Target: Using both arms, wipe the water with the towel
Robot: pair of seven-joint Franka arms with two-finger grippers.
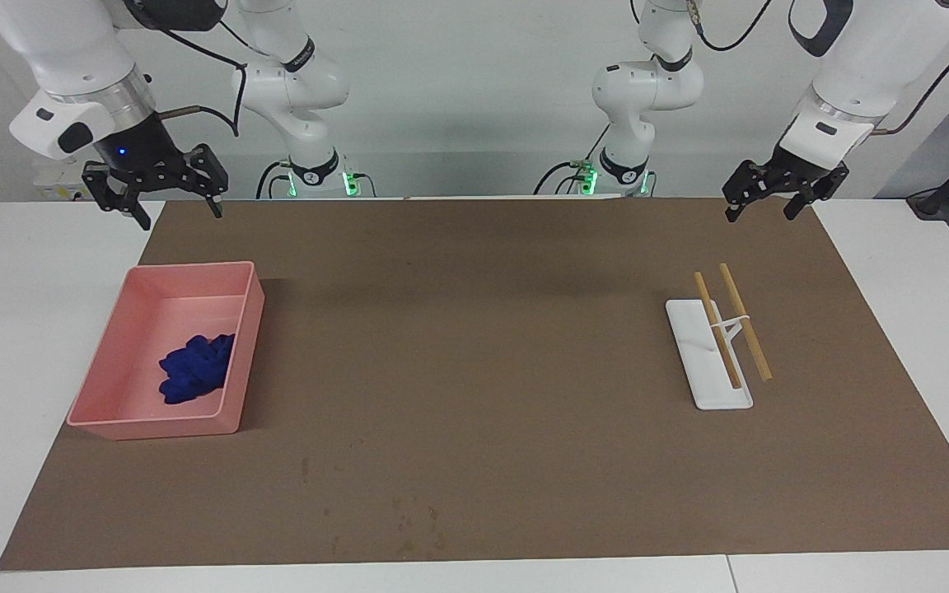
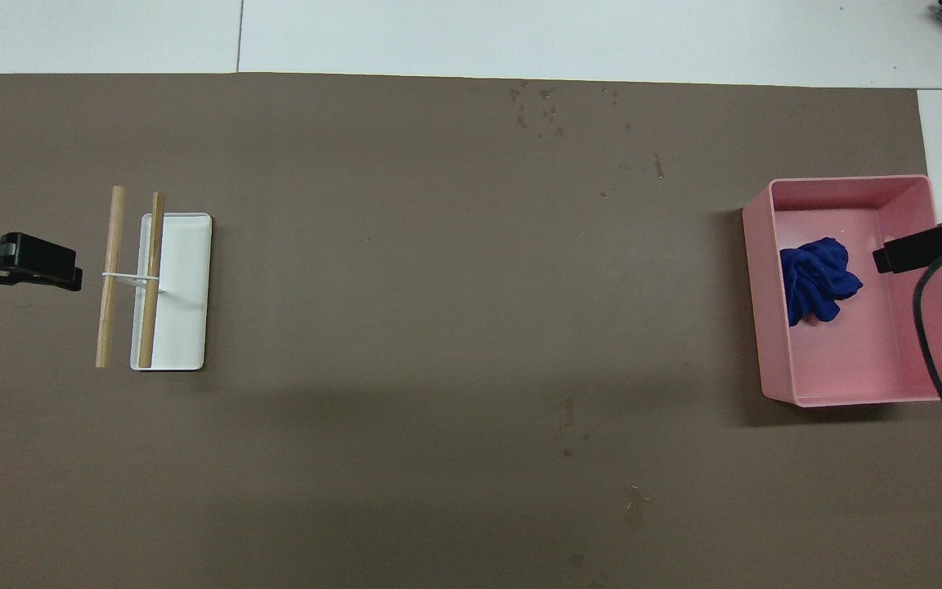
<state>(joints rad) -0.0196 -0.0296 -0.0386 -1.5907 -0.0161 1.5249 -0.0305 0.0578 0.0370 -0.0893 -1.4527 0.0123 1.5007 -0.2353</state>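
The towel [image 1: 197, 367] lies crumpled in the pink tray [image 1: 245, 364] at the right arm's end of the counter [image 1: 474, 494], its underside hidden by its own folds. The right claw [image 1: 175, 202] hangs with fingers spread, over the counter's edge by the tray; overhead, only its tip shows. The left claw [image 1: 767, 207], fingers apart, hangs near the white stand [image 1: 701, 375] with two wooden sticks [image 1: 744, 321], largely cut off overhead.

Blue towel [image 2: 818, 279] bunched in pink tray [image 2: 847, 391], R arm's end.
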